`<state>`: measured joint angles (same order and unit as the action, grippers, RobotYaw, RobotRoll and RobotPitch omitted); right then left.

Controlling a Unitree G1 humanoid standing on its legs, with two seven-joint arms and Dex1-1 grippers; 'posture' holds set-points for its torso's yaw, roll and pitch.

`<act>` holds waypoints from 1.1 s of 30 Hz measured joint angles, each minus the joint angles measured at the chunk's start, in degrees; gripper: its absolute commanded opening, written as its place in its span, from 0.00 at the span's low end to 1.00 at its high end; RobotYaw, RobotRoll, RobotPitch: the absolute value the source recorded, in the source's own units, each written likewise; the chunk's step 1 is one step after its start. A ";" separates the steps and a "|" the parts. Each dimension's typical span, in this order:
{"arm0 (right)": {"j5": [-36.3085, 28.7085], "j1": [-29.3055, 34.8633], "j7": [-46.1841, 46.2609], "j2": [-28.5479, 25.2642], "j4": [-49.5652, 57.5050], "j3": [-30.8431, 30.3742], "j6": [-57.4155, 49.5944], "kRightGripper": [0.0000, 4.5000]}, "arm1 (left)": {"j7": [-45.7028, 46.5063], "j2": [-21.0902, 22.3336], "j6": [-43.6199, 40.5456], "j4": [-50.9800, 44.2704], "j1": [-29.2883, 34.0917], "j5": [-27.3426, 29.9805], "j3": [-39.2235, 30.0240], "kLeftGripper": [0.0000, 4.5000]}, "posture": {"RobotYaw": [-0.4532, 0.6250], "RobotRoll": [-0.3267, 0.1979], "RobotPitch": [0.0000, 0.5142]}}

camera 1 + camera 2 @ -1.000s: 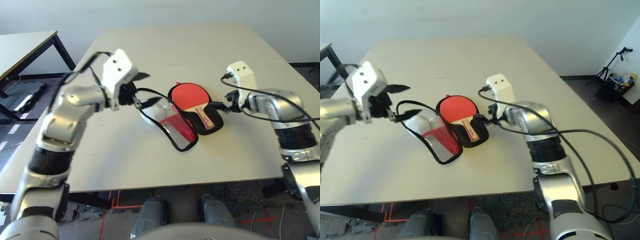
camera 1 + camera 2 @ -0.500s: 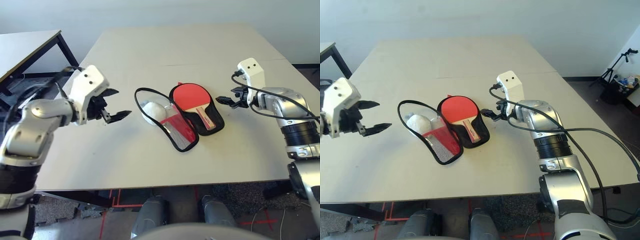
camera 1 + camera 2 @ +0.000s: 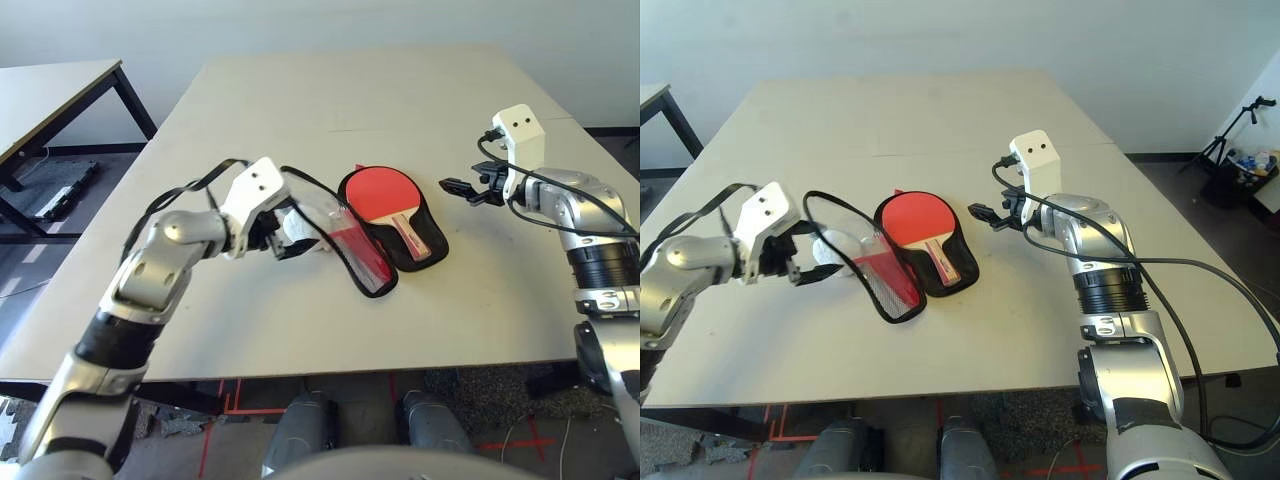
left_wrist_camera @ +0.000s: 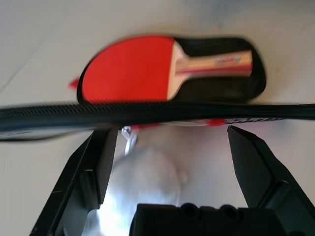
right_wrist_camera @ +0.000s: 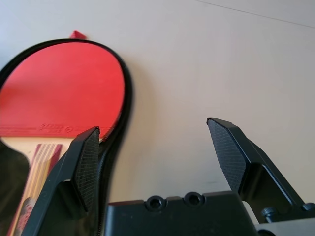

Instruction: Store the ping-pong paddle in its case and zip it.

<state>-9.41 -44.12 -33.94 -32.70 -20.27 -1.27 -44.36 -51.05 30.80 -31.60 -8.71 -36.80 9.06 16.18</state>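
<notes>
Lying open on the counter [image 3: 420,320], the case [image 3: 425,245] is seen with the ping-pong paddle [image 3: 385,195] in its right half. The left gripper [image 4: 167,147] is spread wide at the raised flap [image 3: 345,245], over a whitish pouch [image 4: 142,182]; nothing gripped. The right gripper [image 5: 155,147] is held wide open, empty, just right of the case.

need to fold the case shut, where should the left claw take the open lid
Grip the lid's raised black zipper rim, coming from the robot's left. That edge stands up off the table, crossing between the open left claw's fingers, while the ping-pong paddle lies flat in the other half.
</notes>
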 measured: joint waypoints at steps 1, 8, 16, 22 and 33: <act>0.18 -0.09 0.13 0.05 -0.34 0.02 0.46 1.00 | -0.06 -2.29 0.68 0.27 -1.96 -0.12 1.55 1.00 | 0.48 0.62 0.00; 0.95 -0.86 2.07 -0.30 -3.17 2.39 3.85 1.00 | 3.12 -14.21 9.46 10.53 -6.87 -6.65 9.64 1.00 | 0.45 0.62 0.00; 0.93 -0.71 -3.23 -2.29 -6.74 2.84 9.05 1.00 | 1.05 -8.07 9.04 8.43 -3.41 -7.04 7.61 1.00 | 0.46 0.62 0.00; -2.30 2.73 -10.90 -2.47 -6.76 2.88 5.53 1.00 | -0.59 -0.27 7.03 4.61 -1.78 -6.02 1.39 1.00 | 0.47 0.62 0.00; -4.31 6.38 -16.21 1.19 -5.93 2.03 0.79 1.00 | -2.84 6.05 2.42 -2.05 1.97 -3.22 -2.30 1.00 | 0.47 0.62 0.02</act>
<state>-13.73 -37.74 -50.15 -31.51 -26.21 0.76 -43.57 -53.90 36.85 -29.18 -10.75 -34.82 5.84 13.88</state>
